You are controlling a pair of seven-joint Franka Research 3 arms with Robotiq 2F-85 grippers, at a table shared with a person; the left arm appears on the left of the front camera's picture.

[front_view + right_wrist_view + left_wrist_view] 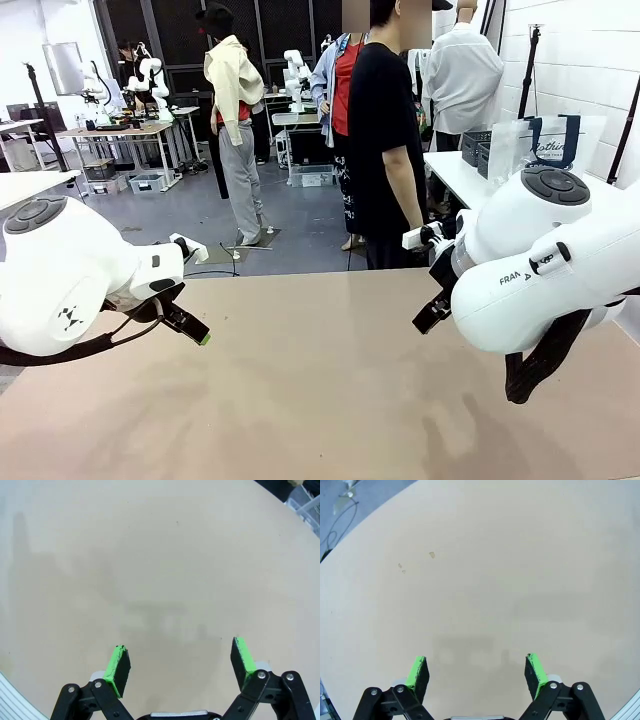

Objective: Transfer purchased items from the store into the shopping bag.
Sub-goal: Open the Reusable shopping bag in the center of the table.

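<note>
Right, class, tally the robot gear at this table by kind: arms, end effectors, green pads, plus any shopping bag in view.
White arms: 2, left arm and right arm
End effectors, open: 2, left end effector and right end effector
Green pads: 4
Shopping bag: 1
Total: 9

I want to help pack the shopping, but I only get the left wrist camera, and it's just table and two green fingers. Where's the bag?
Observer: The shopping bag stands on a white side table behind the right arm, not on our beige table.
Operator: Is the basket there too?
Observer: Yes, a dark grey basket sits on that side table, just left of the bag in the front view.
Operator: What's my other end effector doing?
Observer: The right end effector hangs open above the beige table, holding nothing.
</note>
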